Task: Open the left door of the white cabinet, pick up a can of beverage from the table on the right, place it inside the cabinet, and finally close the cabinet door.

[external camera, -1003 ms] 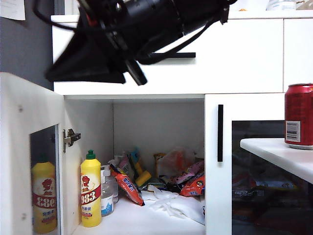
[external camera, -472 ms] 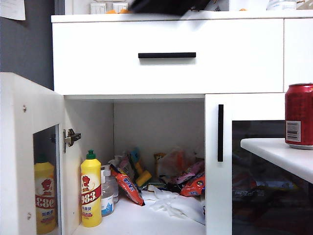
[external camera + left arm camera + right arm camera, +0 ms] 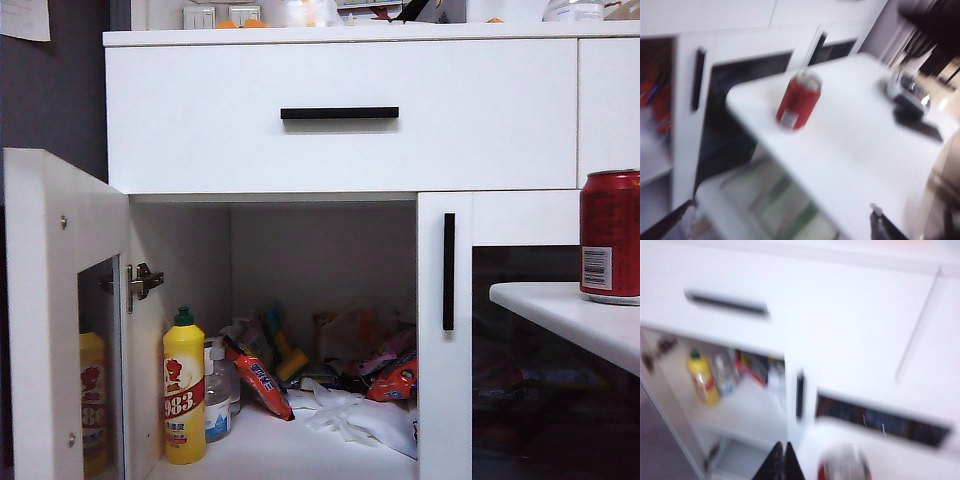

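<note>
The white cabinet (image 3: 340,150) has its left door (image 3: 45,300) swung out wide, baring the lower shelf. A red can of beverage (image 3: 610,235) stands upright on the white table (image 3: 570,315) at the right edge. Neither gripper shows in the exterior view. In the blurred left wrist view my left gripper (image 3: 772,227) is open wide and empty, up above the table (image 3: 855,150), with the can (image 3: 799,100) well ahead of it. In the right wrist view my right gripper (image 3: 785,460) is shut on nothing, its tips beside the can's top (image 3: 844,465) and apart from it.
On the open shelf stand a yellow bottle (image 3: 184,390), a small clear bottle (image 3: 218,395) and a heap of snack packets (image 3: 380,375). The right door with its black handle (image 3: 449,270) is closed. A dark device (image 3: 907,97) lies further along the table.
The black arm that crossed the top of the exterior view has lifted out of sight. The left door has swung slightly back toward closed. The can has not moved.
</note>
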`<state>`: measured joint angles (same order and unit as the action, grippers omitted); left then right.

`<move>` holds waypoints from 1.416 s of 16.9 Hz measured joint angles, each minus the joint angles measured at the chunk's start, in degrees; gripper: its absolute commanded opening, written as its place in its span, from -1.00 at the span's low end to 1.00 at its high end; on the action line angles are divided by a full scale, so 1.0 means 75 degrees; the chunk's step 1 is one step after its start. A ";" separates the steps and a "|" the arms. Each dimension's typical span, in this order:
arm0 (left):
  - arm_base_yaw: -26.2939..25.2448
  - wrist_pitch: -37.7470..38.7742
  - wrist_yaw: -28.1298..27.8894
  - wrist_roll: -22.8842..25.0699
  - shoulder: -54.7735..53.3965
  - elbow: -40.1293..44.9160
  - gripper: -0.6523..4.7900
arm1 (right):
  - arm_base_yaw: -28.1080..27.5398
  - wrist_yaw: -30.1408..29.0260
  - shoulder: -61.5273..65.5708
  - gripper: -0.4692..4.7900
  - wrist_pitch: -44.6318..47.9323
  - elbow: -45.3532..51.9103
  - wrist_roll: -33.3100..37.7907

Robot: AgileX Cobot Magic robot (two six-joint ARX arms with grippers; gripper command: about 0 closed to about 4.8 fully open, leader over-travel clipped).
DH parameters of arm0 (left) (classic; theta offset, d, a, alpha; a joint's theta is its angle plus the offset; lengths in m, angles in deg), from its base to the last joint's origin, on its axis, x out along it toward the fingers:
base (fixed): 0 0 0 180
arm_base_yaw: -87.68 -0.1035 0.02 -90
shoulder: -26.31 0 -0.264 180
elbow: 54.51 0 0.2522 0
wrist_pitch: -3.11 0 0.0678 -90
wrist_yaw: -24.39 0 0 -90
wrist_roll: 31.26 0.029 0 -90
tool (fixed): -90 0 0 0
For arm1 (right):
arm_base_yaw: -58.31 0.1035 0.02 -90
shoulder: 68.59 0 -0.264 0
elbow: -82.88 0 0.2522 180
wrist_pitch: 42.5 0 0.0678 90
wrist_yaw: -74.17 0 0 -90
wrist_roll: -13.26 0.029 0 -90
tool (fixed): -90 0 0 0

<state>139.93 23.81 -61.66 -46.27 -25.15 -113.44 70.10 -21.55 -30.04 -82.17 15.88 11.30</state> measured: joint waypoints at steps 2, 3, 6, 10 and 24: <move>-0.0003 -0.1093 0.0076 -0.0026 -0.1046 -0.0012 1.00 | -0.0595 -0.0029 -0.0647 -0.57 -0.0297 0.0644 0.0067; -0.0003 -0.1145 0.0111 -0.0029 -0.1352 -0.0009 1.00 | -0.0737 0.0009 -0.0871 0.25 -0.0315 0.1037 0.0280; -0.0003 -0.1268 0.0277 -0.0038 -0.2011 -0.0009 1.00 | -0.0772 0.0385 -0.1253 0.99 0.0460 0.2544 0.0831; -0.0003 -0.1457 0.0321 0.0213 -0.2075 -0.0009 1.00 | -0.0729 0.0831 -0.0976 1.00 0.2736 0.3722 0.0906; -0.0003 -0.0898 0.0332 0.0854 -0.2075 -0.0009 1.00 | -0.0752 0.0959 0.3937 1.00 0.9267 0.5275 0.0612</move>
<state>139.91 17.08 -59.17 -39.86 -40.72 -113.50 64.46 -14.36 -0.51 -12.66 55.45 15.89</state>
